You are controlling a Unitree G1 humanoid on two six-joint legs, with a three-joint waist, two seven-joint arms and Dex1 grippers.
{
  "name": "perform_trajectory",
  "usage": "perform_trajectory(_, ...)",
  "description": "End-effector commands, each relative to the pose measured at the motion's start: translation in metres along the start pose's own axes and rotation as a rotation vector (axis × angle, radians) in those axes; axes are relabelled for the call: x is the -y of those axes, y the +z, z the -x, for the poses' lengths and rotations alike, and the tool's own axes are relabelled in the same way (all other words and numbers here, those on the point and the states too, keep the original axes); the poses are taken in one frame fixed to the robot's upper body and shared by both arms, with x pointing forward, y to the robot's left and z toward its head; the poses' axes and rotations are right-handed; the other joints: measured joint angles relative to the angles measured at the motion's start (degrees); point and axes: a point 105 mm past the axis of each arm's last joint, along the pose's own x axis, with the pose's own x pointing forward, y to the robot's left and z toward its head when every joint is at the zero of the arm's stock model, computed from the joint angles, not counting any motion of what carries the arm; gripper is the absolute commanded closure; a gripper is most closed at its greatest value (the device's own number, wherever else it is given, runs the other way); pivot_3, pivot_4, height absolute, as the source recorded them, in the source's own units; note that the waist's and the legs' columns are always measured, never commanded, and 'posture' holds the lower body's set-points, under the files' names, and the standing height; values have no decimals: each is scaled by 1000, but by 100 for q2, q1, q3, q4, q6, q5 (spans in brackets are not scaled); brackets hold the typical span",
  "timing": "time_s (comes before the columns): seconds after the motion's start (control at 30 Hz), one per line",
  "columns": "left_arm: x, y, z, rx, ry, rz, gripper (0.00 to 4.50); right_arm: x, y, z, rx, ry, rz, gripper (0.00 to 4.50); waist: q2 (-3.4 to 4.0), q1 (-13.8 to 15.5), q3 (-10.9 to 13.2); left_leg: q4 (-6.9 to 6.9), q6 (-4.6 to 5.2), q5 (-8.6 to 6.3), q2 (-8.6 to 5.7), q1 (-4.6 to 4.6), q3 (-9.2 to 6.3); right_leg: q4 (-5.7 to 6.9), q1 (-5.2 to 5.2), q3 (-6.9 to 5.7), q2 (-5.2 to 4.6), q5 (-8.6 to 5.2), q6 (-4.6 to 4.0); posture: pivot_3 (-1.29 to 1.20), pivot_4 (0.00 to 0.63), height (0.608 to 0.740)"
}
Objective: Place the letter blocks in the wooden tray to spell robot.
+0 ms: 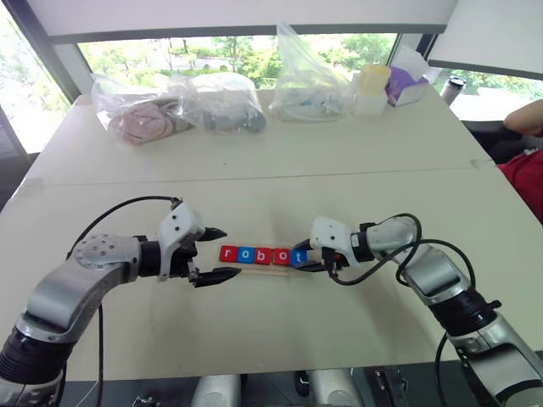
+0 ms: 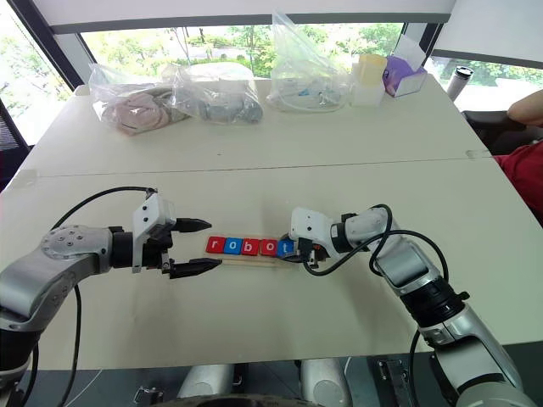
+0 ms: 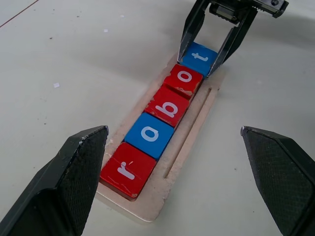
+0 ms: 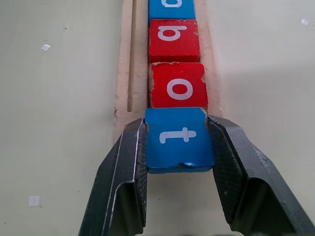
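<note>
With the right gripper (image 4: 178,142) clamping the blue square "t" tile (image 4: 179,138) at the right end of the long light-wood tray (image 3: 194,129), seat it flush against the red "o" tile (image 4: 178,86) before letting go; the left gripper (image 1: 212,254) waits wide open, holding nothing.

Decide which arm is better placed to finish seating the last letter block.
Right: its tool is shut on the blue t block at the wooden tray end. The left tool hangs open at the r end.

Person (image 1: 528,153) cut off by edge; clear bags' (image 1: 140,114) contents unclear
</note>
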Motion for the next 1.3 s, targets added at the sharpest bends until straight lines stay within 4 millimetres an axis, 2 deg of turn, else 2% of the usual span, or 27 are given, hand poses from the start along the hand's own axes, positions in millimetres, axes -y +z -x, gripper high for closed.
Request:
perform_trajectory(0.03, 1, 8, 0, 17, 0, -42, 0, 5, 9, 1, 24, -23, 21, 3298, 0, 0, 0, 0, 0, 0, 0, 0, 0, 0, 0, 0, 0, 0, 0, 0, 150, 740)
perform_trajectory(0.53, -1, 7, -2, 20, 10, -50, 0, 8, 13, -6, 57, -56, -14, 3298, 0, -1, 0, 0, 0, 0, 0, 0, 0, 1, 0, 0, 1, 1, 1, 0, 150, 740)
perform_trajectory(0.73, -1, 6, -2, 19, 13, -50, 0, 9, 18, -6, 85, -89, -22, 272, 0, -3, 0, 0, 0, 0, 0, 0, 0, 1, 0, 0, 1, 1, 0, 0, 150, 740)
perform_trajectory(0.77, -2, 6, -1, 18, 14, -49, 0, 11, 22, -3, 103, -103, -21, 61, 0, -3, 0, 0, 0, 0, 0, 0, 0, 1, 0, 0, 1, 1, 0, 0, 150, 740)
perform_trajectory(1.03, -2, 6, -1, 20, 14, -47, 0, 19, 41, 17, 210, -191, -86, 61, 0, 0, 0, 0, 0, 0, 1, 0, -7, 1, 0, 0, 0, 1, 1, 0, 150, 740)
perform_trajectory(1.3, -1, 6, -4, 25, -1, -39, 0, 48, 13, 24, 99, -391, -42, 61, 0, -3, 0, 0, 0, 0, -2, 0, 1, 1, 0, 0, 0, 0, 0, 0, 150, 740)
